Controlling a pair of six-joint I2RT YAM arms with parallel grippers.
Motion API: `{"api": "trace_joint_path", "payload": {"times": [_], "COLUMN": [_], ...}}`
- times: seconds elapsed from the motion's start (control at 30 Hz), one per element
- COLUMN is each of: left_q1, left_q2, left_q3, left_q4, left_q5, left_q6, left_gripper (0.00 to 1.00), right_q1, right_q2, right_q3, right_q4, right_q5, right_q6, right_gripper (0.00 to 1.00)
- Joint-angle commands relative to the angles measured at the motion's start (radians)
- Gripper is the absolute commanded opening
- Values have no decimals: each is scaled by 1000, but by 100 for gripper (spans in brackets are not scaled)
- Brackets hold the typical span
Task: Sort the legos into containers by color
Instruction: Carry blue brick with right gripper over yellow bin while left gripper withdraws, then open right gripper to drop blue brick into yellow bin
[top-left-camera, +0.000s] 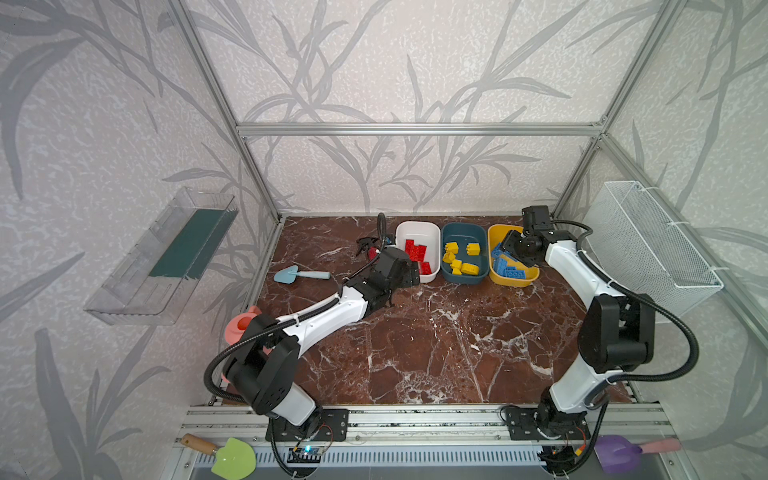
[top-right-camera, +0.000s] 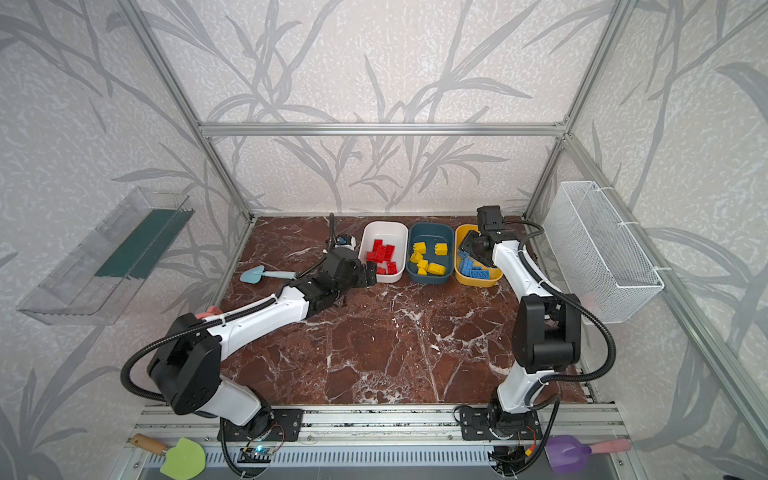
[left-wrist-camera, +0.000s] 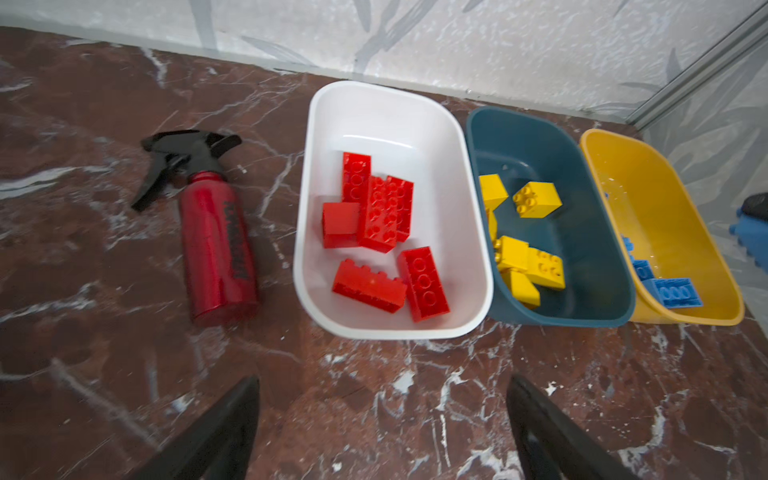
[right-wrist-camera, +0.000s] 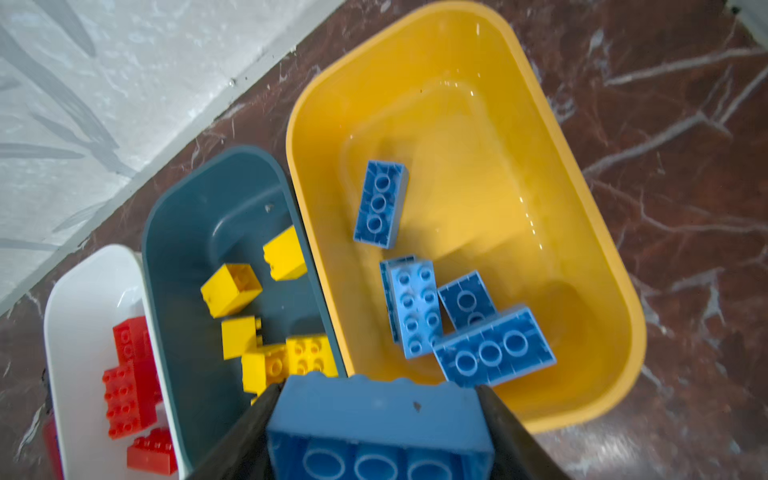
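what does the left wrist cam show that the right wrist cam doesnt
Only left wrist: the red spray bottle lying beside the white tub, and the left claw open and empty. Only right wrist: the right claw gripping a blue lego, seen plainly. Both: white tub with red legos, teal tub with yellow legos, yellow tub with blue legos.

We log both top views high at the front, looking down toward the back wall (top-left-camera: 415, 174), taking in the whole table (top-left-camera: 436, 353). Left wrist view is low and near, facing the wall over the white tub (left-wrist-camera: 374, 104). Right wrist view looks steeply down, close over the yellow tub (right-wrist-camera: 582, 216). All 4 views share the 3 tubs (top-right-camera: 430, 232).
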Motion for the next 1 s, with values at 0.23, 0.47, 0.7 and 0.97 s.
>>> {"api": "trace_joint_path", "payload": {"times": [0.23, 0.47, 0.7, 0.97], "left_q1": [10, 41, 139, 294], "left_q2": [-189, -262, -350, -426], "left_q3": [-110, -101, -106, -174], "left_q4": [-154, -312, -424, -307], "left_q5": [-181, -248, -289, -354], "left_q6": [-62, -101, -153, 55], "left_gripper": [94, 95, 96, 98], "right_q1": [-14, -18, -15, 21], "right_q2": [244, 270, 104, -343], "right_q3": [186, 240, 96, -529], "right_q4": [68, 86, 207, 697], "right_q5": [40, 32, 29, 15], "right_q6": [-66, -130, -209, -397], "right_gripper": [63, 84, 99, 99]}}
